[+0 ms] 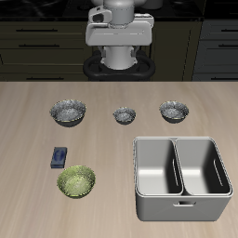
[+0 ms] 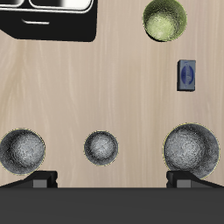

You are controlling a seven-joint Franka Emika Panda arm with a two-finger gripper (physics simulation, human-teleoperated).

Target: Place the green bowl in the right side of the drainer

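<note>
The green bowl (image 1: 76,181) is a yellow-green glassy bowl standing upright on the wooden table near its front edge. It also shows in the wrist view (image 2: 164,19). The drainer (image 1: 181,206) is a light-grey bin with two deep compartments, beside the bowl along the front; both compartments look empty. Its edge shows in the wrist view (image 2: 52,7). My gripper (image 1: 119,58) hangs high at the table's back, far from the bowl and the drainer. In the wrist view the gripper (image 2: 112,180) has its fingers wide apart and holds nothing.
Three grey metallic bowls (image 1: 68,112) (image 1: 125,115) (image 1: 173,112) stand in a row across the middle of the table. They also show in the wrist view (image 2: 191,149) (image 2: 101,148) (image 2: 24,150). A small blue block (image 1: 59,156) lies just behind the green bowl.
</note>
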